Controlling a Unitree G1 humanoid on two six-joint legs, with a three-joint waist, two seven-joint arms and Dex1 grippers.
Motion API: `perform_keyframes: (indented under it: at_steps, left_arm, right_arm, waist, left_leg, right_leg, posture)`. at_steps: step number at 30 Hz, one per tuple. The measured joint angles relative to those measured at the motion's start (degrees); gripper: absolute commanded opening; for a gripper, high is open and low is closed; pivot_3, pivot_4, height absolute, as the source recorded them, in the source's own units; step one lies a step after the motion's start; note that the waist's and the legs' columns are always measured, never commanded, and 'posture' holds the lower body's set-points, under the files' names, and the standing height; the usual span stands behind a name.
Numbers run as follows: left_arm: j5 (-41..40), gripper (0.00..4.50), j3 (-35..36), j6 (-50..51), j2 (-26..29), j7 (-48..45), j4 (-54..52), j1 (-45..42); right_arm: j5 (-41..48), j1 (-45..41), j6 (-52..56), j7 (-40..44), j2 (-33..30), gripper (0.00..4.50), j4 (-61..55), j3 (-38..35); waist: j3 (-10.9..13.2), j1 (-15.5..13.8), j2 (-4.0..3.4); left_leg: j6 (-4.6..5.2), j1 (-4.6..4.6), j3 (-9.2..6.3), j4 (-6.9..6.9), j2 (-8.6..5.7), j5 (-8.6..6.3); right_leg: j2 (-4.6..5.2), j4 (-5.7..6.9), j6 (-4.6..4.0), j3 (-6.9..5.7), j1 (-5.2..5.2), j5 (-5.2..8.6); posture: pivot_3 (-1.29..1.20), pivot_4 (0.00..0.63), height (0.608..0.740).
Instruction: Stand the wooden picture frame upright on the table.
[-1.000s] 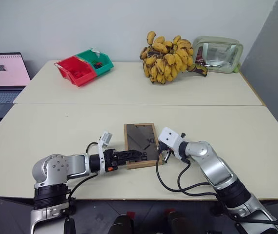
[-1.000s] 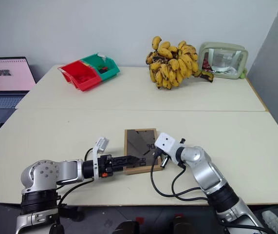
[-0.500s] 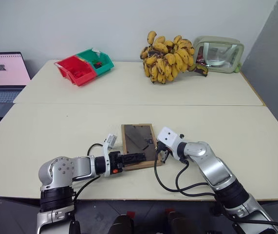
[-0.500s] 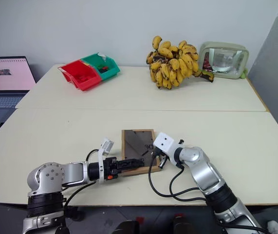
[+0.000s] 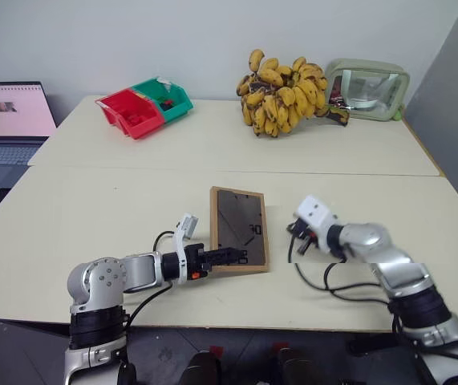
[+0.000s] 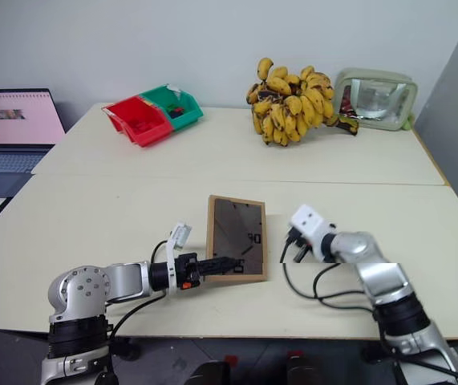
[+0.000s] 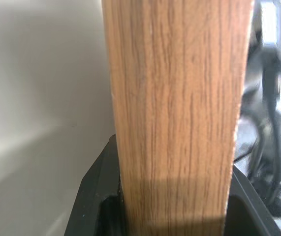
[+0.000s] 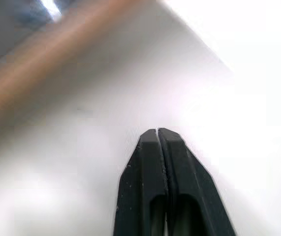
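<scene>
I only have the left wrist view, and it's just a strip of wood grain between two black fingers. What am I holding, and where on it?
Observer: The left pincer is closed on the left edge of the wooden picture frame, by its near left corner.
Operator: Which face of the frame is showing?
Observer: The dark back panel faces up toward the head camera, so the frame is not yet standing on the table.
Operator: Where's the other arm?
Observer: The right pincer is to the right of the frame, apart from it, with its fingers pressed together on nothing.
</scene>
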State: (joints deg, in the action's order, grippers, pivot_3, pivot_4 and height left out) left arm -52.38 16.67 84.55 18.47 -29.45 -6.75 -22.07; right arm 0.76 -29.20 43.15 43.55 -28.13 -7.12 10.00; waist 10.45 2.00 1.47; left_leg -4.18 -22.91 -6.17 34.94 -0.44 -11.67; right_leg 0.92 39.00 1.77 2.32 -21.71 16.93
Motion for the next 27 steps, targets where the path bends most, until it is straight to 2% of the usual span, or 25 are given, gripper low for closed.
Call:
perform_keyframes:
  at_steps: [3,8,11,17,27]
  left_arm:
    - [0.76,1.26,-2.49,-2.75,4.48,-2.50,-0.11,-4.35]
    - [2.37,1.26,-5.79,-9.25,11.10,-8.93,-0.40,-8.91]
    - [3.94,1.26,-8.30,-12.50,12.66,-11.38,0.60,-10.22]
    - [4.78,1.26,-9.28,-15.00,13.95,-13.46,1.13,-12.50]
    - [7.01,1.26,-9.68,-16.37,13.88,-12.75,4.08,-13.78]
  right_arm:
    - [8.53,-6.57,4.78,5.08,-0.94,1.51,0.81,-6.73]
    - [19.93,-13.83,12.43,11.18,-1.11,2.55,2.63,-11.49]
    - [24.36,-17.45,14.89,10.72,2.04,3.20,3.60,-12.88]
    - [26.32,-20.12,15.15,6.81,6.59,4.49,4.98,-12.00]
    - [26.40,-21.80,12.58,1.28,14.40,4.49,4.96,-7.42]
  waist:
    - [0.09,0.18,0.05]
    - [0.10,0.35,0.04]
    - [0.10,0.42,0.03]
    - [0.11,0.35,0.03]
    - [0.12,0.55,0.01]
  left_leg:
    - [-0.01,-0.05,-0.02,-0.04,-0.01,0.00]
    - [0.00,-0.06,0.03,-0.12,0.06,-0.01]
    - [0.01,-0.13,0.04,-0.12,0.08,-0.02]
    - [0.01,-0.48,-0.01,-0.06,0.09,-0.01]
    - [0.01,-0.55,-0.04,-0.07,0.09,-0.01]
  right_leg:
    - [-0.24,0.01,-0.04,-0.02,-0.08,-0.02]
    - [-0.39,-0.03,-0.09,0.04,-0.11,-0.04]
    - [-0.32,-0.03,-0.09,0.05,-0.18,-0.04]
    - [-0.26,0.02,-0.10,0.02,-0.52,-0.05]
    - [-0.12,0.03,-0.10,-0.02,-0.60,-0.05]
  posture:
    - [0.00,0.150,0.740]
    - [0.00,0.150,0.740]
    - [0.00,0.150,0.740]
    - [0.00,0.150,0.740]
    - [0.00,0.150,0.740]
